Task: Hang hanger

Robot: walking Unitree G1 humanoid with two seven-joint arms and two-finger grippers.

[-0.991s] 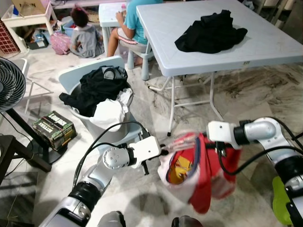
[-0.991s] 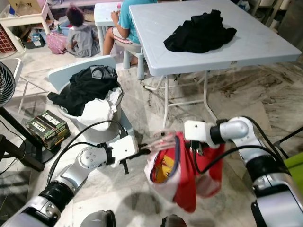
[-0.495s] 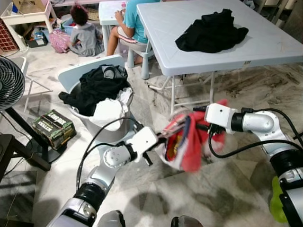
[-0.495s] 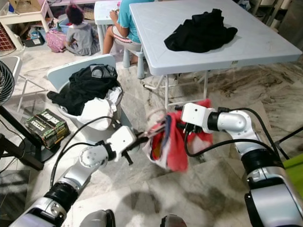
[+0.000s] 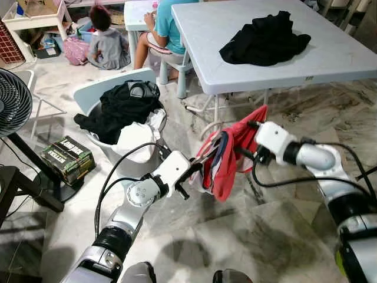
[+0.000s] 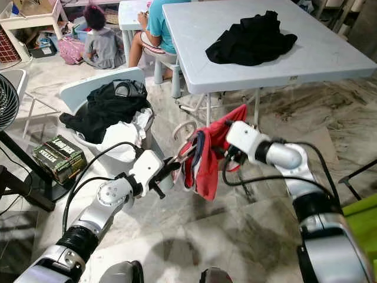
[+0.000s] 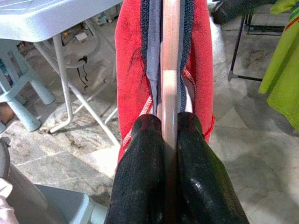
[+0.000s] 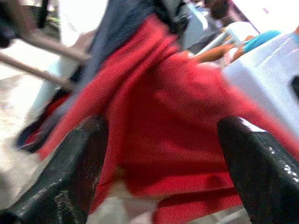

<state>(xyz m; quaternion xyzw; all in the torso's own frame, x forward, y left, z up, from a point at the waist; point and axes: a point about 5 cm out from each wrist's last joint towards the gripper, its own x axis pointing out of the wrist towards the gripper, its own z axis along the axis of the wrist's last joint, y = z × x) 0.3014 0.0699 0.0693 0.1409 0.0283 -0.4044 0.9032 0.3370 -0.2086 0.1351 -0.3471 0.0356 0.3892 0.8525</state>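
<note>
A pale pink hanger (image 5: pixel 210 145) carries a red garment (image 5: pixel 228 160) with a blue and white collar, held up in front of the table's legs. My left gripper (image 5: pixel 193 170) is shut on the hanger's bar; in the left wrist view the bar (image 7: pixel 170 70) runs straight out from between the black fingers (image 7: pixel 140 177). My right gripper (image 5: pixel 250 152) is at the garment's right side, a little higher. In the right wrist view its fingers (image 8: pixel 70 177) stand wide apart, open, with the red cloth (image 8: pixel 163 116) bunched between them.
The white folding table (image 5: pixel 235 35) holds a black garment (image 5: pixel 265 38); its legs (image 5: pixel 215 115) stand just behind the hanger. At the left are a laundry basket (image 5: pixel 118 156) of dark and white clothes, a fan (image 5: pixel 12 100) and a box (image 5: pixel 68 159). Two persons (image 5: pixel 106 35) sit at the back.
Both arms have lifted the hanger and red garment up and forward toward the table's legs. The garment now hangs narrower and more bunched. The right gripper has risen to the cloth's upper edge.
</note>
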